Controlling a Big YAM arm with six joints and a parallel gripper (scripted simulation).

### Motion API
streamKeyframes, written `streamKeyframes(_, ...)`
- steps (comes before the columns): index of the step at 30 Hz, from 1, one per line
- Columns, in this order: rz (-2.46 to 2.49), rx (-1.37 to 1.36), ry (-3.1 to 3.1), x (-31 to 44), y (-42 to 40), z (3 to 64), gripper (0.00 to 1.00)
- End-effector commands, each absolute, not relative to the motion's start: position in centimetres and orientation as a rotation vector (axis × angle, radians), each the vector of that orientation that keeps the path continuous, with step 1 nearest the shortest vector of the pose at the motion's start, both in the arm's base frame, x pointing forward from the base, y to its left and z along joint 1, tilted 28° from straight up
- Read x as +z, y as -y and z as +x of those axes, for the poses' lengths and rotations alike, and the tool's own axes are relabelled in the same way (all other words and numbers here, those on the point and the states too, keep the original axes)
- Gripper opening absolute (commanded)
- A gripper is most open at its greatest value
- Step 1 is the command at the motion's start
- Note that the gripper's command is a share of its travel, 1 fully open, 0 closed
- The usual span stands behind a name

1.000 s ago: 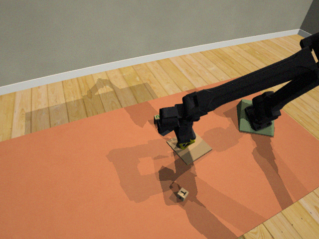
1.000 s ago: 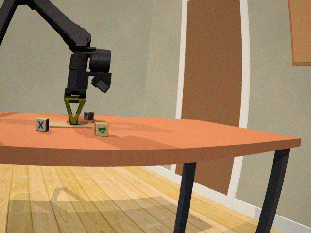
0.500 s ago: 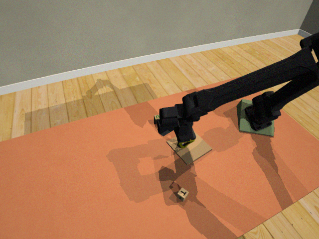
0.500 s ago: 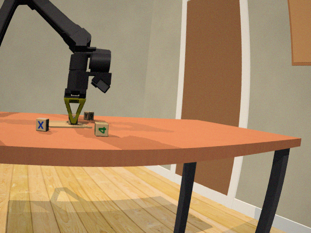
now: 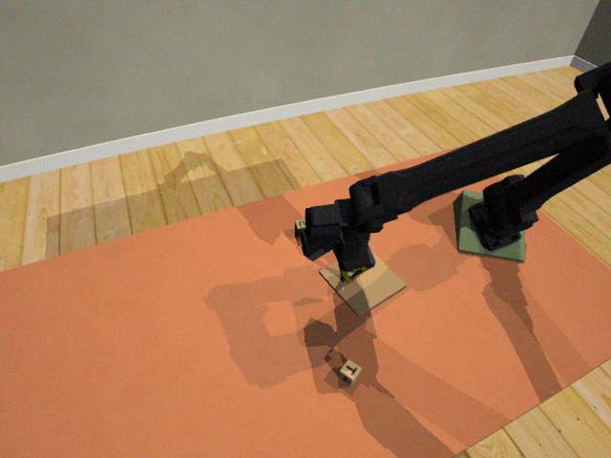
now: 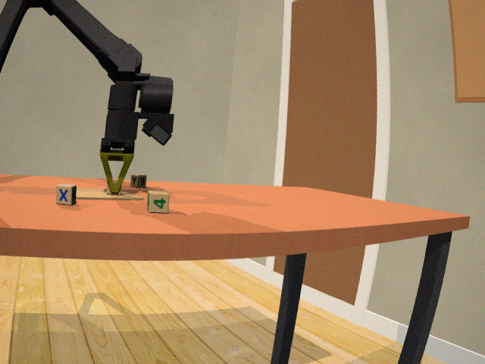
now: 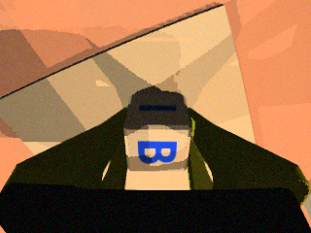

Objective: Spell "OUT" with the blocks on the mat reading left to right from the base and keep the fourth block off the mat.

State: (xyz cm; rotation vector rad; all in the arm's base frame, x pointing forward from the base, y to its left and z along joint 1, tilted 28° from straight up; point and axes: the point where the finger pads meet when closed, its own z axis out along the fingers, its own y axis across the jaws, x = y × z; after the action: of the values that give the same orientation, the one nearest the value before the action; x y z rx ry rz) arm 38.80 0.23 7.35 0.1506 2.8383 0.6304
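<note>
Closest to the camera in the exterior view, your block with a sideways green 4 (image 6: pixel 158 202) sits off the mat (image 5: pixel 382 293) (image 6: pixel 89 194) (image 7: pixel 214 83), as does the X block (image 6: pixel 65 195). Your pincer (image 5: pixel 347 279) (image 6: pixel 114 192) (image 7: pixel 157 116) grips the B-sided block (image 7: pixel 156 148) over the mat, whose edges run roughly parallel to the worktop's. From above, the T block (image 5: pixel 350 372) lies slantwise off it; your arm (image 5: pixel 469 157) (image 6: pixel 89 31) hides part of the mat.
</note>
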Motion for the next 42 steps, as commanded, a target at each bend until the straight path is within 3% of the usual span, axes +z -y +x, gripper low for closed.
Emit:
streamKeyframes(1,0.138,0.632,-2.840,7.1,-0.8,39.2,0.25)
streamKeyframes(22,0.136,0.633,-2.843,7.2,-0.7,39.2,0.25)
streamKeyframes(42,0.133,0.598,-2.788,18.3,4.6,37.9,0.25)
